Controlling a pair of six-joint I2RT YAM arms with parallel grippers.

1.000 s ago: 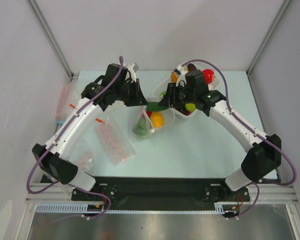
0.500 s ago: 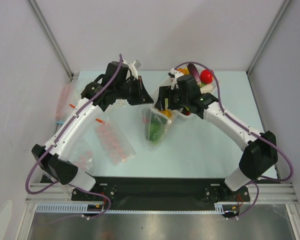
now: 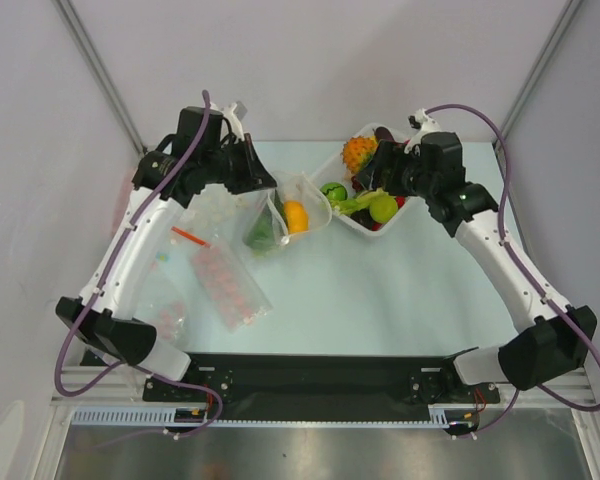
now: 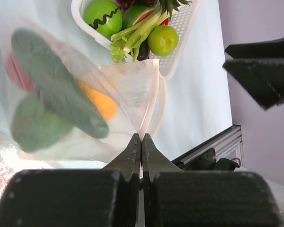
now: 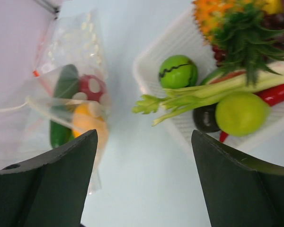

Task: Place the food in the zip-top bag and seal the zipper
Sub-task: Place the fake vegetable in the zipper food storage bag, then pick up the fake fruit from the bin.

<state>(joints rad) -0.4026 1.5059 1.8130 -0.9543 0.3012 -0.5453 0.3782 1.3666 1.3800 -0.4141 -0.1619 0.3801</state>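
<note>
Bag (image 3: 280, 215) sits just left of tray (image 3: 408, 212), several pieces inside; left hand (image 4: 141, 142) clenched on its rim. Right hand (image 5: 143, 137) released above lime (image 5: 241, 113). Risk: one-sided pinch lets mouth sag, spilling pieces onto bench (image 3: 380, 290).

The pale blue-green worktop (image 3: 380, 290) carries a white tray (image 3: 352, 222) at its far side, right of centre. The left wrist view shows the tray's rounded rim and perforated floor. Left of centre a flat clear packet of pink-red blobs (image 3: 230, 285) lies askew. A fainter packet with red blobs (image 3: 165, 315) lies just beside it, toward the near left corner. A thin red strip (image 3: 189, 236) lies just beyond them. A clear packet with white dots (image 5: 78, 35) lies close to the wall (image 3: 310, 60). Two slanting metal posts (image 3: 100, 75) flank the worktop, and a black plate (image 3: 310, 372) spans its near edge.
</note>
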